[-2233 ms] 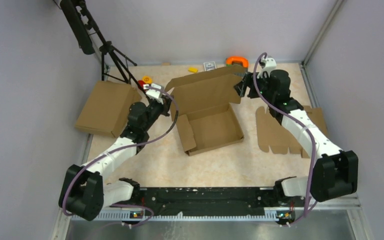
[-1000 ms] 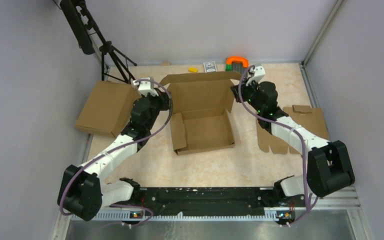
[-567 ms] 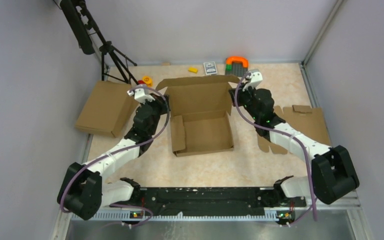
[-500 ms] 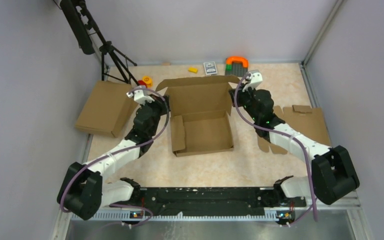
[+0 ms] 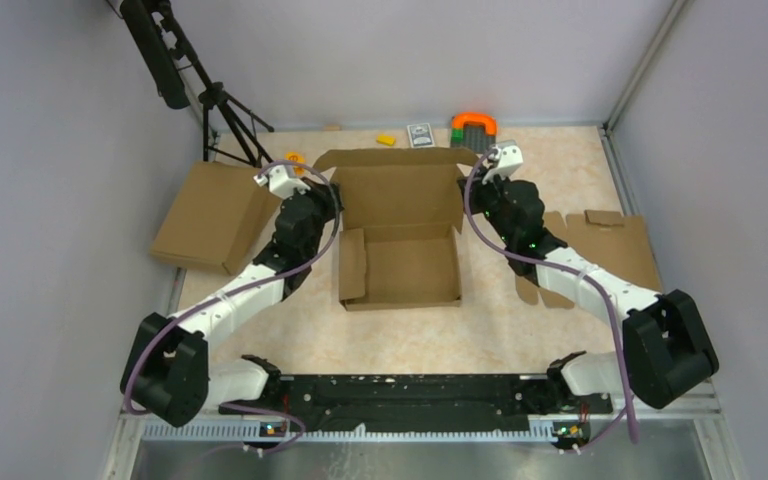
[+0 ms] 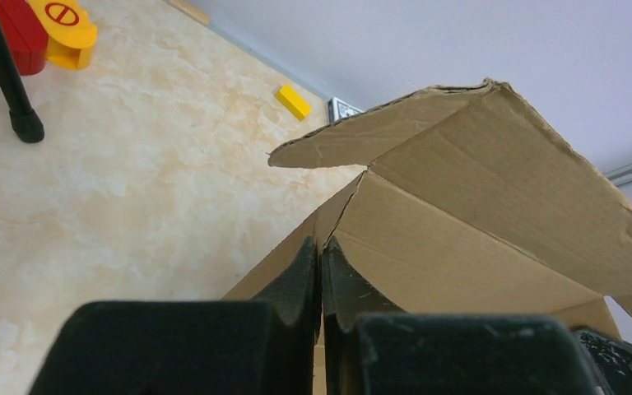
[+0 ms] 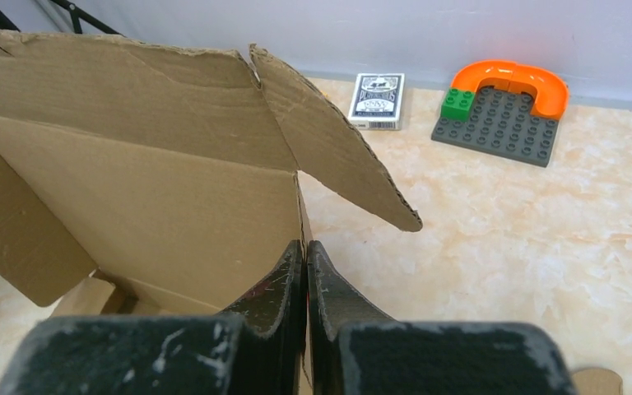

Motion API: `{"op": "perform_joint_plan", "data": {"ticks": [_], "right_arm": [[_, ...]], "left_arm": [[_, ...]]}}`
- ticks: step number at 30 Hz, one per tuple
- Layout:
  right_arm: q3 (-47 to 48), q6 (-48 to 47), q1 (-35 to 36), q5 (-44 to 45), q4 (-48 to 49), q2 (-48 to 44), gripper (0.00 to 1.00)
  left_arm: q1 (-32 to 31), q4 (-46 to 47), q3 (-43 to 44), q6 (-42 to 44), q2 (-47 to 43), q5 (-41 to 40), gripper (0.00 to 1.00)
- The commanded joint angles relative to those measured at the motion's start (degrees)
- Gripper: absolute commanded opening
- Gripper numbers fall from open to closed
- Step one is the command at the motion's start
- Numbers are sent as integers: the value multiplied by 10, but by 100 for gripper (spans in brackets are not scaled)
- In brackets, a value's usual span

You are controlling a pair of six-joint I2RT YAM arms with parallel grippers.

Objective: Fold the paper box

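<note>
Your paper box [image 5: 400, 265] sat mid-table: a shallow brown corrugated tray, its lid upright at the far side. Your left gripper [image 6: 321, 267] was pinched shut on the lid's left edge, and your right gripper [image 7: 305, 263] on its right edge. Only the wrist views showed the lid's ragged rim.

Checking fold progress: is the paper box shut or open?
Open: the paper box has its lid standing up, pinched by left gripper and right gripper.

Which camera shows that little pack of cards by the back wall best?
The right wrist view: the pack of cards is close and whole. The top view shows it tiny; the left wrist view only a corner.
</note>
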Motion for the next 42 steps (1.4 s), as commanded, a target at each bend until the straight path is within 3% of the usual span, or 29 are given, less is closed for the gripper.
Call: {"op": "perform_joint_plan", "data": {"ticks": [1, 10, 15, 22, 30, 42], "right_arm": [[39, -4, 12, -6, 10, 7, 0], [40, 5, 12, -7, -8, 6, 0], [34, 33, 12, -10, -20, 0, 0], [5, 53, 18, -11, -36, -33, 0], [-15, 69, 34, -11, -51, -50, 0], [-50, 90, 43, 2, -72, -80, 0]], "left_arm": [[-6, -1, 28, -29, 13, 1, 0], [-7, -76, 34, -71, 12, 9, 0], [-6, 33, -58, -80, -17, 24, 0], [-11, 67, -122, -7, -62, 75, 0], [-20, 80, -164, -7, -77, 98, 0], [-35, 2, -155, 45, -97, 82, 0]]}}
